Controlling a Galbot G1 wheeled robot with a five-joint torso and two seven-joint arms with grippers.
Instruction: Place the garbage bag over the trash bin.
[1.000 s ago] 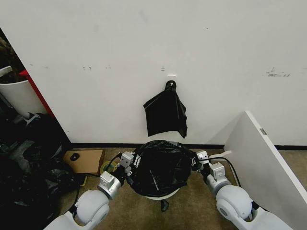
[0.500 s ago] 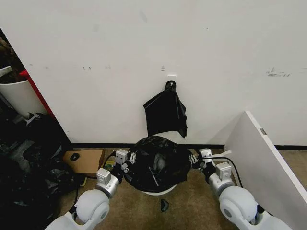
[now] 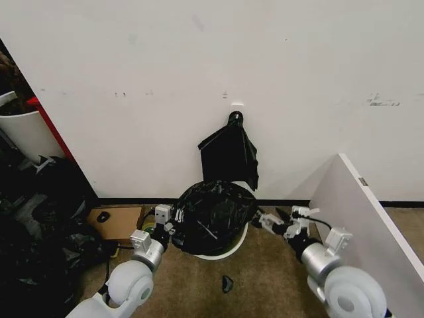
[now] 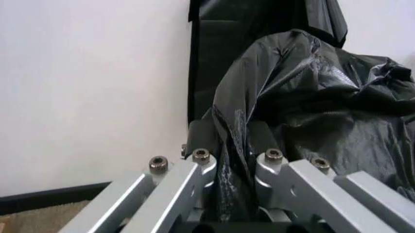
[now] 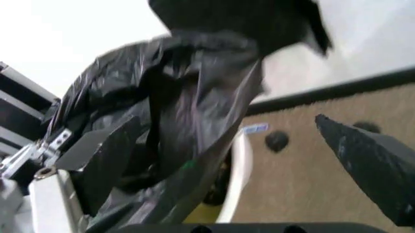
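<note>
The glossy black garbage bag (image 3: 212, 217) is draped over the top of the cream-white trash bin (image 3: 231, 250), of which a white crescent shows below the plastic. My left gripper (image 3: 165, 222) is at the bag's left side, shut on a fold of it; in the left wrist view the fingers (image 4: 202, 138) pinch the crinkled garbage bag (image 4: 311, 102). My right gripper (image 3: 275, 222) is just right of the bag, open and apart from it. In the right wrist view the wide-spread right gripper (image 5: 240, 162) faces the garbage bag (image 5: 181, 111) and the trash bin's rim (image 5: 238, 167).
A flat black bunch (image 3: 229, 156) hangs from a wall hook behind the bin. A white board (image 3: 361, 222) leans at the right. Cardboard (image 3: 120, 222), dark stuffed sacks (image 3: 40, 228) and a white tub with red trim (image 3: 23, 131) are at the left. A small black scrap (image 3: 226, 283) lies on the carpet.
My right gripper has opened, let go of the bag and drawn back to the right. The bag and bin top have shifted left and toward the wall with my left gripper.
</note>
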